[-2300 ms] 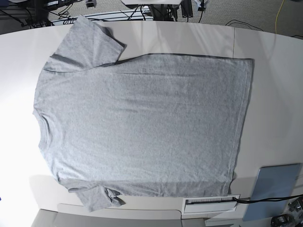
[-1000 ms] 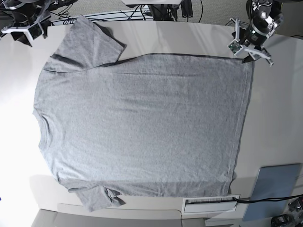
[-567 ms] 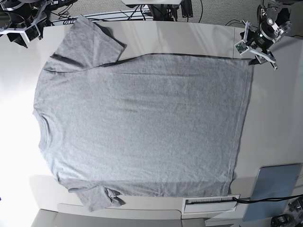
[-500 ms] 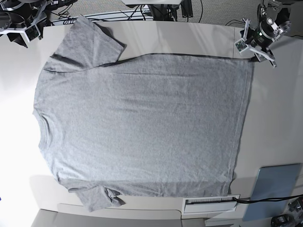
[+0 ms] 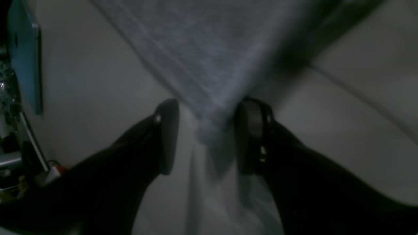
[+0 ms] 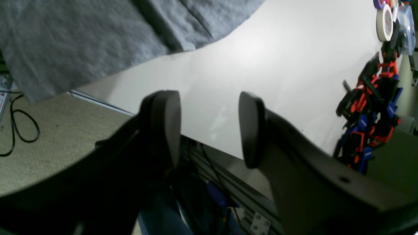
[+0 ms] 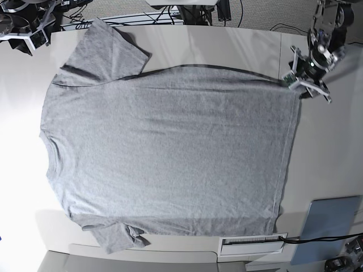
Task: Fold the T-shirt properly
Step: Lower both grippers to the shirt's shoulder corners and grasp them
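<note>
The heather-grey T-shirt (image 7: pixel 170 147) lies flat on the white table (image 7: pixel 334 141), plain side up, neck to the left and hem to the right. My left gripper (image 7: pixel 307 85) sits at the hem's far right corner. In the left wrist view its jaws stand apart around that corner of the T-shirt (image 5: pixel 202 49), and the left gripper (image 5: pixel 209 137) does not pinch the cloth. My right gripper (image 7: pixel 25 37) hovers open at the table's far left edge, beside the far sleeve. The right wrist view shows the right gripper (image 6: pixel 207 129) empty, with the sleeve (image 6: pixel 65 39) ahead.
A flat grey-blue pad (image 7: pixel 329 226) lies at the near right corner, also seen as the pad (image 5: pixel 24 55) from the left wrist. A white labelled strip (image 7: pixel 252 245) sits at the near edge. Cables (image 7: pixel 170 14) run beyond the far edge. Red-blue-black parts (image 6: pixel 369 107) stand off to one side.
My left gripper has moved from the far right table edge to the shirt's far hem corner, and that corner now sits slightly inward. The right gripper has moved up.
</note>
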You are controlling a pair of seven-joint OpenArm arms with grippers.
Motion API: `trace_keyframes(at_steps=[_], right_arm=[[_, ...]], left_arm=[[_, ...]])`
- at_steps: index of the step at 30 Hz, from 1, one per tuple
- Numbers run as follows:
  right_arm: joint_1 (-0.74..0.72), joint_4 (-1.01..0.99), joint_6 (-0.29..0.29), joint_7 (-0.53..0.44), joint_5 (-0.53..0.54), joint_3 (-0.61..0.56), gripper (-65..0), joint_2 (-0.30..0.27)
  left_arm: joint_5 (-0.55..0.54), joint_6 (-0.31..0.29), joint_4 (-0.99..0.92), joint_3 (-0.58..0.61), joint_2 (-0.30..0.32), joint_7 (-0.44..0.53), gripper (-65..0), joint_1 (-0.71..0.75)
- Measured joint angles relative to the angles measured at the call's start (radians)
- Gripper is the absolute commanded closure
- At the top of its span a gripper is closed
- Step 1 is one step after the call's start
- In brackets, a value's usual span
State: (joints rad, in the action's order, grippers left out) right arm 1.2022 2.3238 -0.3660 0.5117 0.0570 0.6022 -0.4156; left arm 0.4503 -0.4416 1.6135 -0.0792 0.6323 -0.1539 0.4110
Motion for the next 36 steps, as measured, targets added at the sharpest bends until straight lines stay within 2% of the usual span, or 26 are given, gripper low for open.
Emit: trace_keyframes(at_steps=[3,5,9,11,16,19,23,30,32,36], right_arm=[[0.000,0.000,0.000,0.000,0.000,0.000,-28.6,0.001],[0.000,0.000,-0.011,-0.003,-0.017,0.000,-28.6,0.000],[0.000,0.000,-0.117,-0.022,-0.141,0.000,-28.6,-0.021],[0.000,0.000,-0.161,-0.024,-0.199,0.000,-28.6,-0.037],[0.000,-0.001,-0.174,-0.084,-0.335,-0.006,-28.6,-0.096],[-0.027,-0.026,-0.177,-0.174,-0.417,-0.035,-28.6,-0.123],[-0.114,-0.127,-0.179,-0.171,-0.558,-0.131,-28.6,-0.146],[-0.255,-0.281,-0.180,-0.146,-0.644,-0.385,-28.6,-0.198],[-0.297,-0.309,-0.179,-0.102,-0.653,-0.434,-28.6,-0.199],[-0.355,-0.318,-0.174,-0.105,-0.650,-0.502,-28.6,-0.199]], left_arm=[[-0.002,-0.039,-0.018,-0.002,0.004,0.010,-27.3,-0.020],[0.004,-0.073,-0.020,-0.003,0.006,0.023,-21.6,-0.024],[0.071,-0.156,-0.026,-0.006,0.006,0.096,-7.4,-0.021],[0.082,-0.174,-0.029,-0.007,0.008,0.140,0.0,-0.015],[0.080,-0.177,-0.029,-0.007,0.008,0.149,0.0,-0.013],[0.080,-0.177,-0.029,-0.007,0.008,0.149,0.0,-0.013],[0.080,-0.169,-0.029,-0.007,0.009,0.149,0.0,-0.013],[0.080,-0.169,-0.029,-0.007,0.008,0.152,0.0,-0.013],[0.080,-0.169,-0.029,-0.007,0.008,0.151,0.0,-0.013],[0.080,-0.169,-0.029,-0.007,0.008,0.152,0.0,-0.013]])
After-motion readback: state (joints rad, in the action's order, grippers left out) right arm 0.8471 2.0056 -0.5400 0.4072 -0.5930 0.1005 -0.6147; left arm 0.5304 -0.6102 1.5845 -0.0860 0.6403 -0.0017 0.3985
